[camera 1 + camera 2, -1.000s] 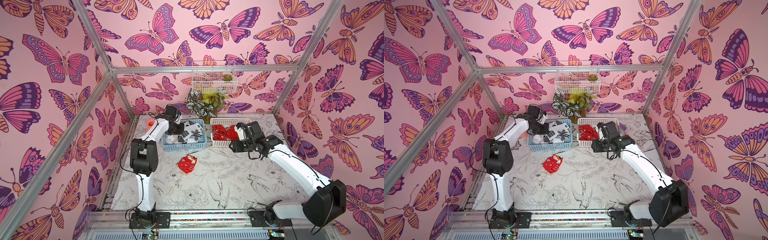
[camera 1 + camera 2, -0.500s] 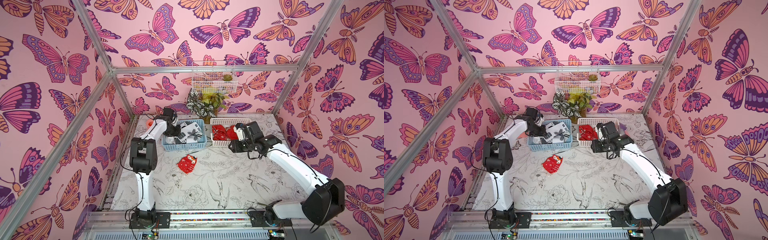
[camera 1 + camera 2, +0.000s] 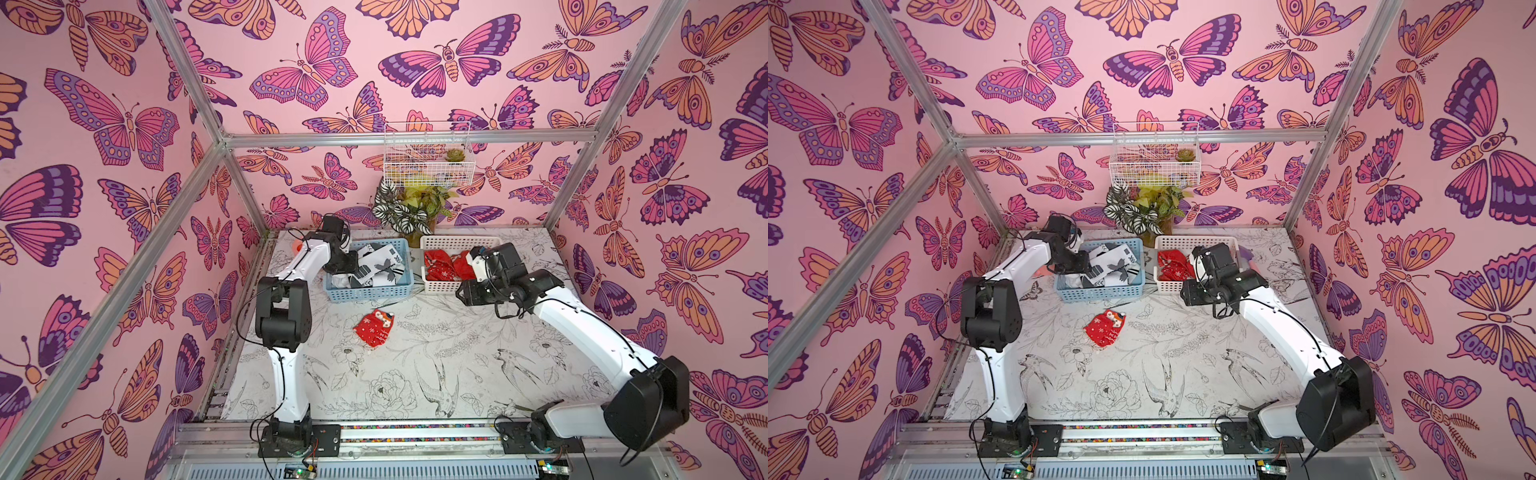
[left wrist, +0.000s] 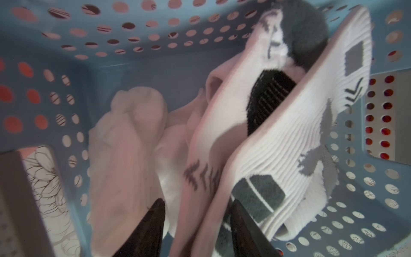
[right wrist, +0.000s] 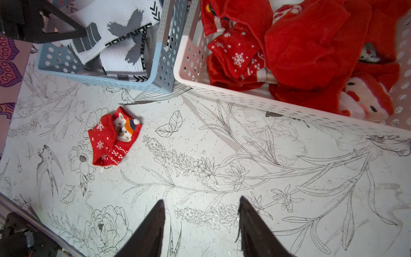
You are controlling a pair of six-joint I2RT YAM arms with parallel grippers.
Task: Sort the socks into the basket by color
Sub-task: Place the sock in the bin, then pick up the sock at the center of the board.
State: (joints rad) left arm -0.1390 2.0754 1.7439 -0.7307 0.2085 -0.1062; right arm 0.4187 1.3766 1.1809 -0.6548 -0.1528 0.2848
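The left tool (image 4: 198, 201), fingers parted, hangs over white grey-patterned socks (image 4: 278, 138) piled inside the blue basket (image 4: 155, 66).

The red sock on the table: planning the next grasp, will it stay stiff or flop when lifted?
Probably floppy: the red sock is soft knit, folded over itself, so it may unfold and dangle. Likely light; a push would bunch it on the table, not roll.
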